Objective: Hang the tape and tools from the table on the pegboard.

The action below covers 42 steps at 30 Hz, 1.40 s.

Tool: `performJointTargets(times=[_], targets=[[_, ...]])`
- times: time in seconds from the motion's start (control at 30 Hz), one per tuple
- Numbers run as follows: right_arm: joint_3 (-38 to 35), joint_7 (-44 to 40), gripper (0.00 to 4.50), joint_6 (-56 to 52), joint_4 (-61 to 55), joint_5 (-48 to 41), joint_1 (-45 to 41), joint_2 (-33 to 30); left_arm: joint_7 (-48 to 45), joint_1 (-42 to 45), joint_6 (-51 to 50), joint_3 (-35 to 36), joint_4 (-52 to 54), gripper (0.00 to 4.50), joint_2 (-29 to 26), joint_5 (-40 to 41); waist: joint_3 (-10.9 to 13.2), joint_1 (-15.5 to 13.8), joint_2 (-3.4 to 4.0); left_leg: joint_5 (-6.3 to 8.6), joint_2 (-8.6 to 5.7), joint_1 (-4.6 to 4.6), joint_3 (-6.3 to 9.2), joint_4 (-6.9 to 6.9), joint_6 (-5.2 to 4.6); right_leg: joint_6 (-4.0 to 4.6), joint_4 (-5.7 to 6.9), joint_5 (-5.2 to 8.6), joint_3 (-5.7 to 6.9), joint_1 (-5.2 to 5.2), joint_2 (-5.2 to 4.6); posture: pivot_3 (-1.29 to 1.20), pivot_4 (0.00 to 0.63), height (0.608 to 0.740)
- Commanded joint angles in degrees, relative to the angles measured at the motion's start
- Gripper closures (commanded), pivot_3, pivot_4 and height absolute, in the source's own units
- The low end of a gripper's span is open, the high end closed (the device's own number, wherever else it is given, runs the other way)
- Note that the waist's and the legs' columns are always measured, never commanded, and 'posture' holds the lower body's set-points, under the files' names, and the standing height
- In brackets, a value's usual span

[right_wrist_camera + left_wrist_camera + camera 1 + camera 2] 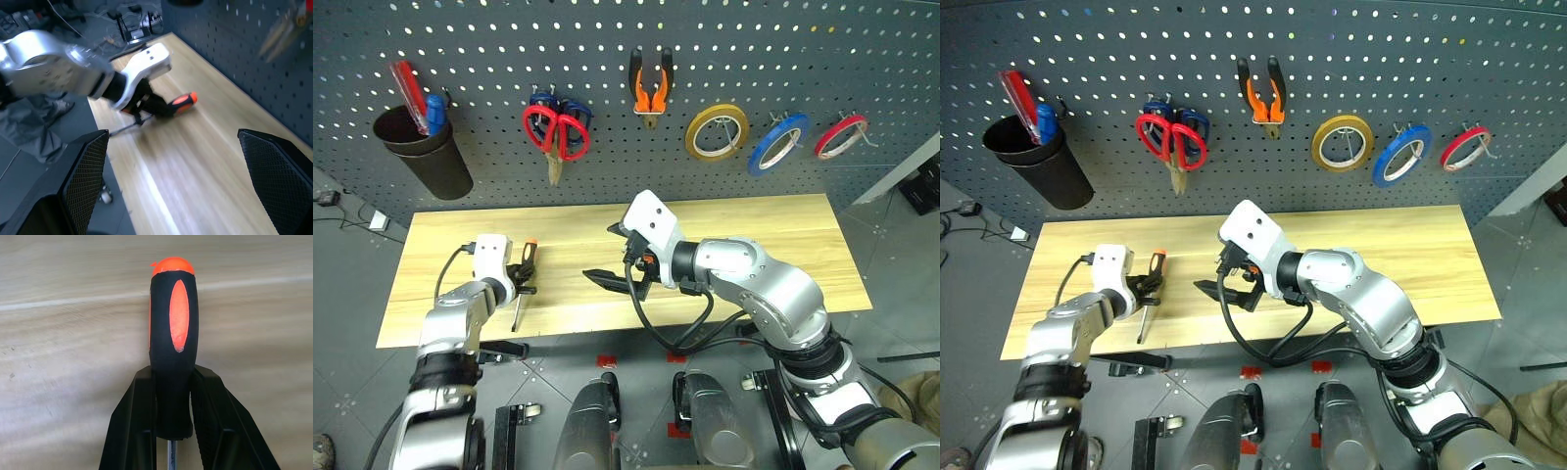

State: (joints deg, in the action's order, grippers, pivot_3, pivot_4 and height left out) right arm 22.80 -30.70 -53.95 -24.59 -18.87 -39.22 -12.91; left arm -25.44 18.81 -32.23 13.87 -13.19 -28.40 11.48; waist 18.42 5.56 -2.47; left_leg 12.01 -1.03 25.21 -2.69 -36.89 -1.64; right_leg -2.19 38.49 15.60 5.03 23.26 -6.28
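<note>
The black-and-red screwdriver [530, 257] is held just over the left part of the pale wood table [754, 245], its metal shaft toward the front edge. My left gripper [524, 279] is shut on its handle [173, 333], a finger pressed against each side. My right gripper [607, 253] hovers open over the table's middle and holds nothing; its fingers [83, 176] stand wide apart. On the pegboard [607, 59] hang the red scissors [555, 147], the orange-and-black pliers [651, 93] and the blue tape [759, 157].
A black cup [426, 157] holding red and blue tools hangs at the pegboard's left. Dark blue scissors [543, 98] hang behind the red pair. A yellow tape ring [693, 132] and a red tape ring [824, 145] flank the blue one.
</note>
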Motion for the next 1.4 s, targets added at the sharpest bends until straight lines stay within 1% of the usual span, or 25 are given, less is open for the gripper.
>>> performJointTargets(times=[0.03,0.13,0.2,0.27,0.33,0.43,0.57,0.67,0.73,0.8,0.93,1.07,1.13,1.3,1.4], targets=[[0.0,0.2,0.00,3.5,-1.4,0.9,0.7,0.2,2.3,-4.9,7.9,3.9,15.3,3.85,-0.7,-0.2,-0.7,-0.1,-0.08,0.00,0.00,0.02,0.00,-0.01,0.01,0.00,0.01,0.00,0.02,0.00,0.00,-0.25,0.168,0.740],[-0.4,0.6,0.00,4.7,-0.9,1.4,1.1,0.3,5.7,-8.4,10.9,6.4,22.6,3.85,1.4,0.3,-2.2,-0.2,-0.06,0.01,-0.01,0.06,0.02,0.00,0.01,0.00,-0.07,-0.01,0.12,-0.03,-0.03,-0.26,0.147,0.740],[-1.4,1.2,0.00,4.3,-2.1,1.0,1.7,0.4,10.3,-12.6,13.3,8.2,30.6,3.85,3.5,-2.1,-3.3,0.0,-0.09,0.02,-0.02,0.07,0.02,0.00,-0.01,-0.01,-0.13,-0.02,0.11,-0.06,-0.03,-0.25,0.127,0.740],[-2.3,1.7,0.00,4.2,-2.6,0.8,2.3,0.5,16.4,-14.3,14.1,9.6,35.5,3.85,5.5,-5.7,-4.3,0.1,-0.10,0.03,-0.02,0.05,0.02,0.05,-0.01,-0.02,-0.20,-0.02,0.12,-0.09,-0.02,-0.24,0.108,0.740],[-2.7,1.7,0.00,4.9,-1.6,1.1,2.3,0.7,19.9,-13.0,15.3,9.9,37.0,3.85,6.2,-7.8,-5.2,0.0,-0.18,0.03,-0.02,0.05,0.04,0.04,-0.02,-0.02,-0.09,-0.02,0.14,-0.08,-0.01,-0.23,0.089,0.740],[-3.1,2.2,0.00,5.2,-1.2,1.4,2.0,1.2,21.9,-8.2,16.8,9.8,37.8,3.85,4.5,-9.6,-6.4,-0.2,-0.23,0.06,-0.01,0.03,0.13,-0.05,-0.09,-0.02,0.16,-0.02,0.21,-0.06,0.04,-0.24,0.073,0.740],[-3.2,2.7,0.00,6.4,0.8,2.2,0.2,2.4,22.3,5.1,19.2,9.2,28.2,3.85,0.9,-9.1,-7.8,-0.3,-0.52,0.01,-0.03,-0.04,0.28,-0.19,-0.13,0.10,0.39,-0.12,0.26,-0.12,0.10,-0.26,0.057,0.740],[-3.4,3.2,0.00,7.0,1.8,2.5,-1.1,3.4,21.8,13.1,22.7,8.5,18.8,3.85,-0.5,-8.4,-8.7,0.2,-0.42,-0.11,-0.05,-0.16,0.29,-0.18,-0.12,0.15,0.39,-0.30,0.29,-0.18,0.18,-0.28,0.057,0.740],[-3.5,3.6,0.00,7.2,2.2,2.7,-1.6,3.9,20.8,17.5,26.4,7.5,12.5,3.85,-1.8,-8.9,-9.1,1.0,-0.45,-0.13,-0.06,-0.21,0.26,-0.16,-0.15,0.11,0.38,-0.32,0.25,-0.19,0.19,-0.29,0.058,0.740],[-3.3,4.1,0.00,7.4,2.4,3.0,-2.1,4.5,20.2,23.5,31.0,6.8,3.7,3.85,-3.2,-9.2,-9.3,1.2,-0.54,-0.14,-0.06,-0.25,0.26,-0.16,-0.15,0.11,0.41,-0.32,0.24,-0.20,0.19,-0.29,0.056,0.740],[-2.7,4.8,0.00,7.7,2.8,3.5,-2.5,5.4,19.8,30.6,39.5,5.7,-10.2,3.85,-5.4,-10.0,-9.4,2.4,-0.68,-0.25,-0.06,-0.22,0.31,-0.14,0.02,0.12,0.45,-0.33,0.24,-0.14,0.22,-0.31,0.061,0.740],[-2.1,5.3,0.00,7.6,2.3,4.0,-2.5,6.2,19.9,33.2,44.3,5.4,-17.8,3.85,-6.4,-9.8,-9.5,4.0,-0.68,-0.29,-0.07,-0.22,0.23,-0.11,0.09,0.12,0.41,-0.33,0.17,-0.12,0.17,-0.33,0.067,0.740],[-1.9,5.5,0.00,7.3,2.0,4.2,-2.5,6.6,20.1,32.8,45.4,5.6,-19.2,3.85,-6.6,-9.5,-9.5,4.7,-0.68,-0.29,-0.07,-0.22,0.24,-0.10,0.09,0.11,0.42,-0.33,0.18,-0.11,0.17,-0.33,0.070,0.740],[-1.8,5.5,0.00,7.2,1.9,4.6,-2.3,6.8,21.3,27.4,45.5,7.2,-15.9,3.85,-7.2,-9.0,-9.5,6.7,-0.68,-0.29,-0.07,-0.21,0.29,-0.11,0.09,0.11,0.46,-0.34,0.11,-0.11,0.16,-0.33,0.069,0.740],[-1.6,5.3,0.00,7.3,1.9,4.4,-2.5,6.9,22.9,23.3,44.6,8.4,-11.8,3.85,-7.6,-9.4,-9.6,7.8,-0.69,-0.30,-0.07,-0.22,0.31,-0.11,0.10,0.11,0.49,-0.34,0.02,-0.11,0.16,-0.32,0.068,0.740]])
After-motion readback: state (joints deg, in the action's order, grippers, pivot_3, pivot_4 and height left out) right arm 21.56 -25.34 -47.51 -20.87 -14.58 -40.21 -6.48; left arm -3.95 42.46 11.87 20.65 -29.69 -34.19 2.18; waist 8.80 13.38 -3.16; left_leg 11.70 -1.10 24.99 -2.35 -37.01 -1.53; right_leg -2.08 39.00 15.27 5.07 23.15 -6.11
